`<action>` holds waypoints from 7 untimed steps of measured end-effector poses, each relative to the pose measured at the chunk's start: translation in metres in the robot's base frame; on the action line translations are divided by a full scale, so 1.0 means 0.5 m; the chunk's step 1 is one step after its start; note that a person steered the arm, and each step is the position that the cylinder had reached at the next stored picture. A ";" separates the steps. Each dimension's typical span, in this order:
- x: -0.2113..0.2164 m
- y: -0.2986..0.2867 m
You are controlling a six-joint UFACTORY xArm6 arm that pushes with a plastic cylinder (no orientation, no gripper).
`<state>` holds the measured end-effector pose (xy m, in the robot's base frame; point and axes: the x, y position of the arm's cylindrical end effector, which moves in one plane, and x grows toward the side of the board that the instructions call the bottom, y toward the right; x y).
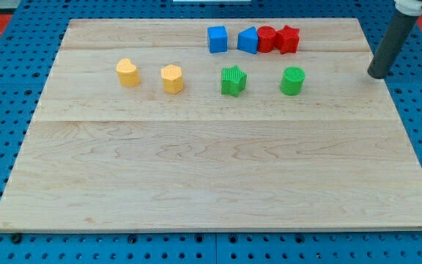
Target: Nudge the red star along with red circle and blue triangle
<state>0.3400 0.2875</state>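
Note:
The red star point(289, 39), the red circle point(267, 38) and the blue triangle point(248, 40) stand touching in a row near the view's top, right of centre. My tip point(378, 74) is at the board's right edge, well to the right of and below the red star, apart from all blocks.
A blue cube point(217, 39) stands just left of the blue triangle. A green star point(234, 81) and a green circle point(292, 81) stand below the row. Two yellow blocks point(128, 72) point(172, 78) stand to the left. The wooden board point(218, 176) lies on a blue pegboard.

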 end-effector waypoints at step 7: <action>-0.055 -0.012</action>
<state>0.3126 0.2814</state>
